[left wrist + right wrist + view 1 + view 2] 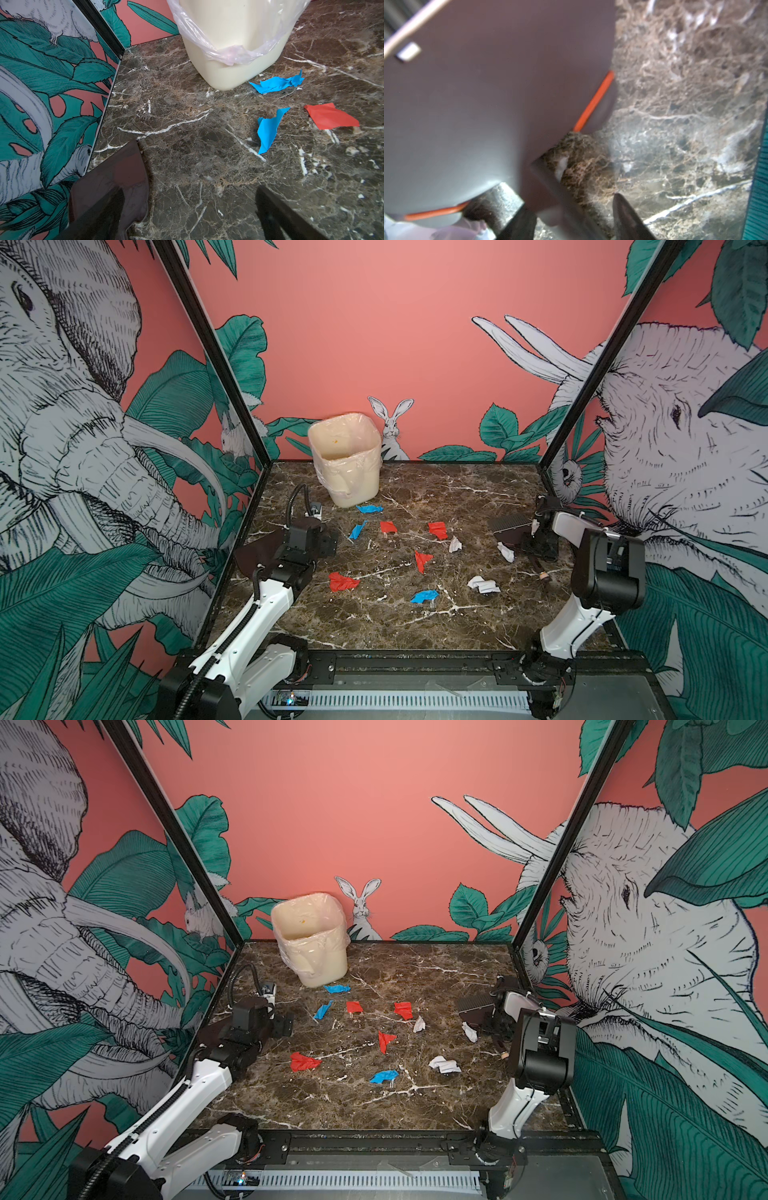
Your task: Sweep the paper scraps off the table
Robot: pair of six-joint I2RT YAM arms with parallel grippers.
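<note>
Judging by the layout, the step in hand is taking up the tool, and no sweeping has been done yet. The paper scraps (423, 560), red, blue and white, lie scattered over the middle of the tabletop (374, 630), from just before the bin (357, 485) at the far edge toward the right edge. There the right pincer (571, 205) stands with its jaws apart astride the handle of a dark plastic tool (488, 93), not visibly clamped. The left pincer (190, 193) hangs wide apart near the left edge, holding nothing. The next move calls for a firm clamp and a clean lift, sparing the white scrap (505, 551) just beside the tool.
</note>
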